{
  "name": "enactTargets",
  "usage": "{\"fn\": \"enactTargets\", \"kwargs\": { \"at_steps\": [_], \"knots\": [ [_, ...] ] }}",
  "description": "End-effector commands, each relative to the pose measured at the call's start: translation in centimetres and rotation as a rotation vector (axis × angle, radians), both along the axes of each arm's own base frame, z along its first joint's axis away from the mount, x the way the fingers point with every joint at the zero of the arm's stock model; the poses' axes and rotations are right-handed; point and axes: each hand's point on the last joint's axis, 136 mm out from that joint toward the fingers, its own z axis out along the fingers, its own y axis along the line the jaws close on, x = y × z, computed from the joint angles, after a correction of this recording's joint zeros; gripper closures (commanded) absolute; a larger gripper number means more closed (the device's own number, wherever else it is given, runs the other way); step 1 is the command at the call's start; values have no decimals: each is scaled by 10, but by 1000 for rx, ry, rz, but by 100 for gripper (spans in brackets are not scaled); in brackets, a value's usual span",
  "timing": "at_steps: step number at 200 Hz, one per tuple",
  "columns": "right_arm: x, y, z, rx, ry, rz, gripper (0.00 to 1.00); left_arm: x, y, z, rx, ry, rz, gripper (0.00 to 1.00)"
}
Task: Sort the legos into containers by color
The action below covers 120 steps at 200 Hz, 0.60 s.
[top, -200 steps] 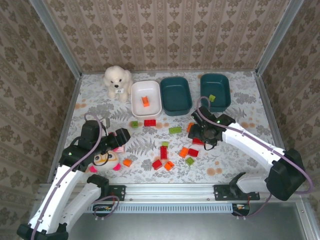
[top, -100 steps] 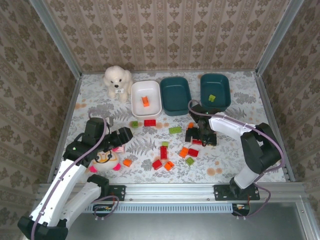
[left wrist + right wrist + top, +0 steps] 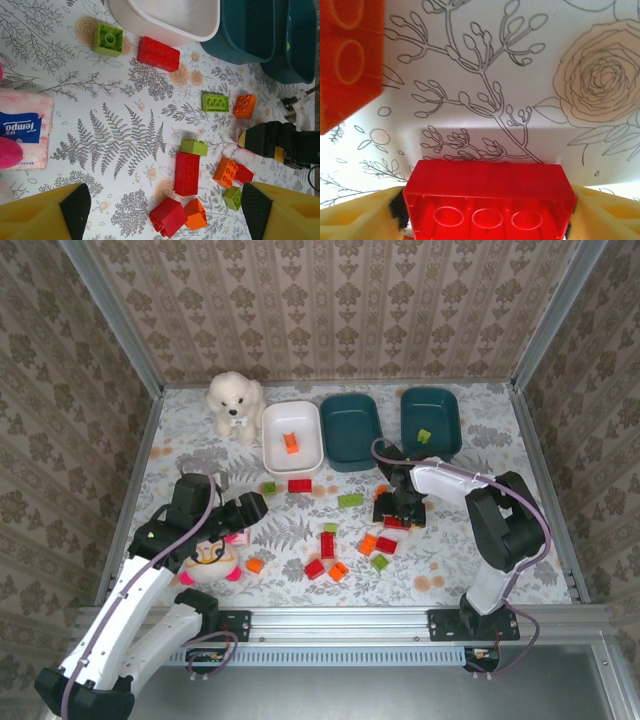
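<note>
1. Floral-printed cloth covers the table [image 3: 500, 570], with patterned wallpaper on the walls around it. A white plush dog [image 3: 236, 402] sits at the far left, beside a row of three bins.
2. The white bin [image 3: 303, 420] holds one orange brick [image 3: 291, 443]. The middle teal bin [image 3: 352, 435] stands just to its right. The right teal bin [image 3: 440, 405] holds one lime brick [image 3: 424, 436].
3. The right gripper [image 3: 398, 510] points down at the cloth in front of the two teal bins. Its fingers [image 3: 612, 212] are pressed against both short ends of a red brick [image 3: 487, 200].
4. That red brick's long axis runs straight from one finger to the other, across the right wrist view. Its hollow underside, with three round tubes, faces the camera, and a smooth long side is turned away. It casts a shadow on the cloth. I cannot tell whether it rests on the cloth or sits just above it.
5. A second orange brick [image 3: 347, 60] lies near it, not touching.
6. The left gripper [image 3: 250, 508] hangs over the left of the table, near a plush doll [image 3: 208, 560] and a tissue pack [image 3: 25, 127]. Its jaws are wide apart with nothing between them.
7. Between the arms, a long red brick [image 3: 187, 173] lies with its long axis running towards the bins, and a lime piece [image 3: 194, 147] sits at its far end. Another red brick [image 3: 158, 53] lies along the white bin's near rim.
</note>
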Motion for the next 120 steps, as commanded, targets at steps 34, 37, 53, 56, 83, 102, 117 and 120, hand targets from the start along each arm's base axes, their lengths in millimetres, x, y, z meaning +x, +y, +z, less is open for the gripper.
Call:
{"fn": "enactTargets", "kwargs": {
  "at_steps": [34,37,53,56,83,102,117,120],
  "knots": [
    [11,8,25,-20,-68,47,43,3,-3,-5,-6,2,5,18],
    [12,8,30,-25,-80,55,44,4,-3,-5,-6,2,5,18],
    [22,17,65,-40,-166,98,45,7,-5,-3,-11,-5,8,18],
    [24,20,72,-38,-182,106,45,8,-5,-1,-14,-9,11,18],
    [61,51,122,19,-316,137,45,24,-10,10,-22,-41,22,18],
    [98,73,139,52,-386,148,45,41,-16,19,-18,-63,21,18],
    [126,85,140,58,-410,149,45,57,-18,23,-15,-64,32,18],
    [134,88,143,61,-423,146,45,60,-19,24,-19,-67,34,18]
  ]
}}
